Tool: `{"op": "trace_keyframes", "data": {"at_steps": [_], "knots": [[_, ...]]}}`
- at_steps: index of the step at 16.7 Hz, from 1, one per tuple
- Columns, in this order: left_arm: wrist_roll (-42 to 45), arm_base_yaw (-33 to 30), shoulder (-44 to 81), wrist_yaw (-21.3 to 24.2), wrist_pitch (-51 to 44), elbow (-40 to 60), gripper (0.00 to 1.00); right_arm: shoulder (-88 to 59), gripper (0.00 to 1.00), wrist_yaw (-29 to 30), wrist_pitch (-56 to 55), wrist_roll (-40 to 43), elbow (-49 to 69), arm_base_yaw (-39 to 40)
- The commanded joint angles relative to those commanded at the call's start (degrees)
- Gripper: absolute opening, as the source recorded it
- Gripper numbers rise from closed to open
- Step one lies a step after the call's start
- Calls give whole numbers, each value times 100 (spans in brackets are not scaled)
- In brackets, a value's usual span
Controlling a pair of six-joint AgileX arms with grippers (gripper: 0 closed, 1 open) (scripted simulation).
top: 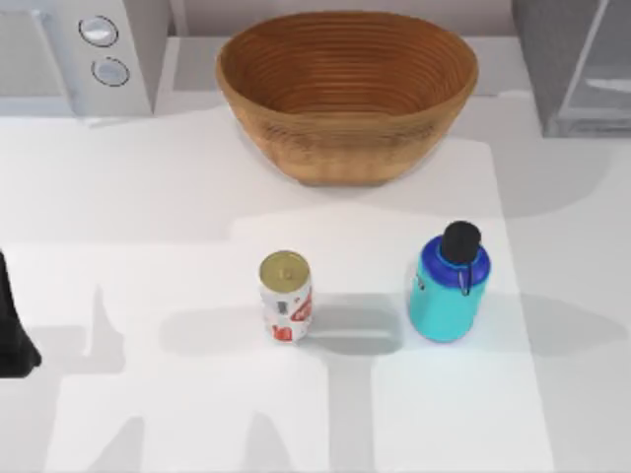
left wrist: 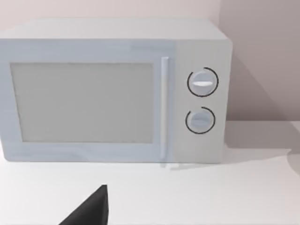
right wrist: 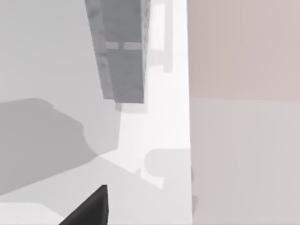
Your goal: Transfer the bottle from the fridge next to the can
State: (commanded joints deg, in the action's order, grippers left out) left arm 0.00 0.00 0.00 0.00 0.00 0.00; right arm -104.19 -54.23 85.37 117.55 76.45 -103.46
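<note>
Left hand (top: pixel 15 340), grip untellable, sits at table's left edge; basket (top: pixel 347 94) stands behind can (top: pixel 286 296) and bottle (top: pixel 450 286).

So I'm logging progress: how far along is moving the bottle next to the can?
It looks done: the bottle stands upright on the table, to the right of the can, out of the fridge at the far right. Nothing is in hand; the left arm sits at the table's left edge. Nothing obvious is left.
</note>
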Motion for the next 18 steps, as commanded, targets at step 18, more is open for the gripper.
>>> {"op": "trace_keyframes", "data": {"at_steps": [18], "knots": [[0,0,0,0,0,0,100,-215,100,879,-5802,-7102,-47,4574]]}}
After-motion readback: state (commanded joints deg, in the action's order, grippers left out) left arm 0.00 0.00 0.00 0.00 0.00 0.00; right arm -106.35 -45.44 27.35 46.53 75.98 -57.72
